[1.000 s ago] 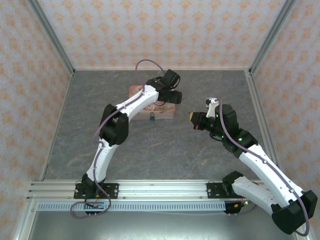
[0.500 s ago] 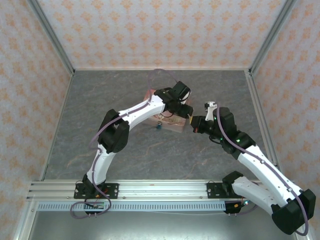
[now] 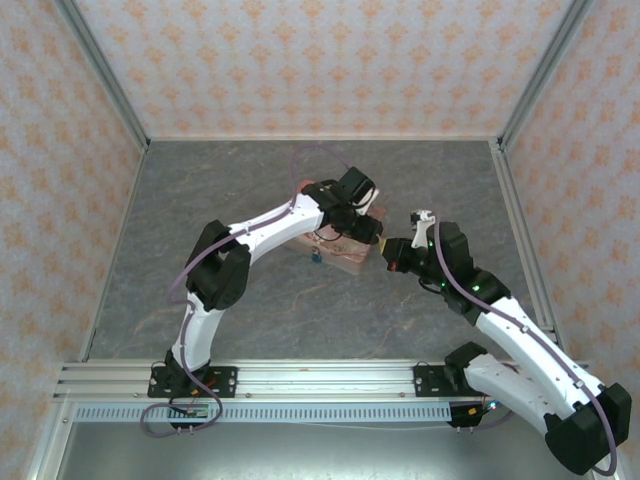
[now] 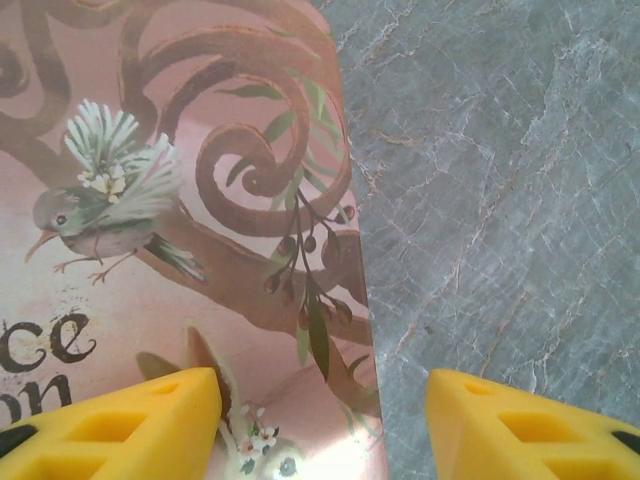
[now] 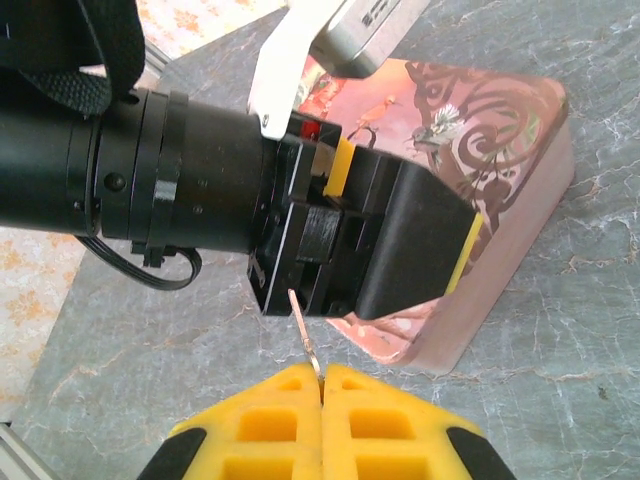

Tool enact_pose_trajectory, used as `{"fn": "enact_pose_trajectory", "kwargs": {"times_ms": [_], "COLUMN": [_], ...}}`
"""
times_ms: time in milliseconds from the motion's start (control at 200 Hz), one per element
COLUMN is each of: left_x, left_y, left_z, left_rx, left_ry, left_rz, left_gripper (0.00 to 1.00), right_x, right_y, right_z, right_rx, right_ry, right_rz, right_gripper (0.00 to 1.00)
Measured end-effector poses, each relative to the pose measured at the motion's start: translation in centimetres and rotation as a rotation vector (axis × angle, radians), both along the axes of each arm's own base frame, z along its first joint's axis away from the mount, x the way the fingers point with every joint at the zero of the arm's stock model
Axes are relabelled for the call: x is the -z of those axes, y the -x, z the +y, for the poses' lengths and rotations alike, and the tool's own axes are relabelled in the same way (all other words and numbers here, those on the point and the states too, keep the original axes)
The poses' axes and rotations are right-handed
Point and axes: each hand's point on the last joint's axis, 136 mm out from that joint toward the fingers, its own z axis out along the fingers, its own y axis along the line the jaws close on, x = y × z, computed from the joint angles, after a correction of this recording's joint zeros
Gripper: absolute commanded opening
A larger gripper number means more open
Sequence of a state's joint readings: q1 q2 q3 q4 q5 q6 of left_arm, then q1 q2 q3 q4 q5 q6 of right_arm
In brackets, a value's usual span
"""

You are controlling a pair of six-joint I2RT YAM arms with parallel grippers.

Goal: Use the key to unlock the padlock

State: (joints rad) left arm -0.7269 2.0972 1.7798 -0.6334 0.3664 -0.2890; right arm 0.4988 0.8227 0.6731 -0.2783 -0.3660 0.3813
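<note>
Teal padlock (image 3: 315, 256) sits at the pink tin's (image 3: 347, 258) near side; both have slid right across the table (image 3: 250, 190). Left fingers (image 4: 130, 420) stand wide over the tin's edge. Right fingers (image 5: 270, 430), pinching the key (image 5: 305, 335), wait nearby, so insertion looks next.

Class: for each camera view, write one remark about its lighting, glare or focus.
Top external: even light, with faint shadows on the table. Left wrist: pale glare low on the tin, and the yellow fingers are soft. Right wrist: the key is crisp and the tin evenly lit.
</note>
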Motion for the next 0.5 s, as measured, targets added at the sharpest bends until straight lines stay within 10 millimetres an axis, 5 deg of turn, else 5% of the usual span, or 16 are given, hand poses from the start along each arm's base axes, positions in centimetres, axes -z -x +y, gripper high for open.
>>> {"fn": "enact_pose_trajectory", "kwargs": {"times_ms": [295,500], "left_x": [-0.8,-5.8], "left_y": [1.5,1.6], "left_z": [1.1,2.8], "left_rx": [-0.018,-0.059], "left_ry": [0.020,0.062], "left_rz": [0.013,-0.099], "left_gripper": [0.65,0.72], "right_x": [-0.3,-1.1], "right_y": [0.0,0.0], "right_z": [0.0,0.4], "right_rx": [0.000,-0.020], "right_ry": [-0.007,-0.031], "right_rz": [-0.012,-0.033], "right_gripper": [0.00,0.00]}}
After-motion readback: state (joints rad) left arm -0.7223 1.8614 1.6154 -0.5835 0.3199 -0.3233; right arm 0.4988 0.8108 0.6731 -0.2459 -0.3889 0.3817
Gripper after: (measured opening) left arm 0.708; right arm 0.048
